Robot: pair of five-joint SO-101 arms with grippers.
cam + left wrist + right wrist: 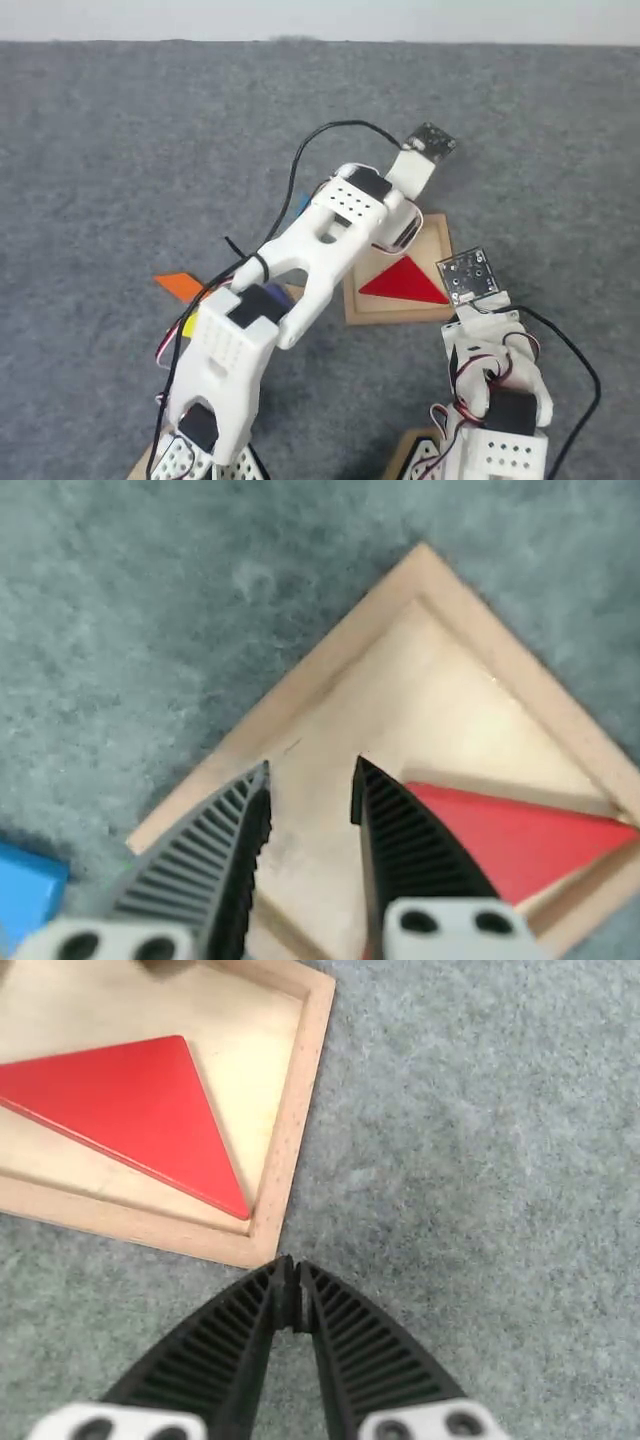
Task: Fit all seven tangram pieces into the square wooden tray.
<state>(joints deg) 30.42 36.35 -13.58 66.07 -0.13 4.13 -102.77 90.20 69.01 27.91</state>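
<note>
Square wooden tray (291, 1140) held one red triangular piece (130, 1100). Left gripper (311, 770): fingers apart, above tray. Right gripper (292, 1266): fingers together, beside tray.

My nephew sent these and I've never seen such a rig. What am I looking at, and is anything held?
Two white robot arms stand over a grey carpet. One picture looks down from above; the other two come from a camera on each arm's wrist. The left end effector hangs open over the wooden tray, holding nothing. The right end effector is shut and empty, over the carpet by the tray's corner. A red triangle lies in the tray; an orange piece and a blue piece lie outside it.
</note>
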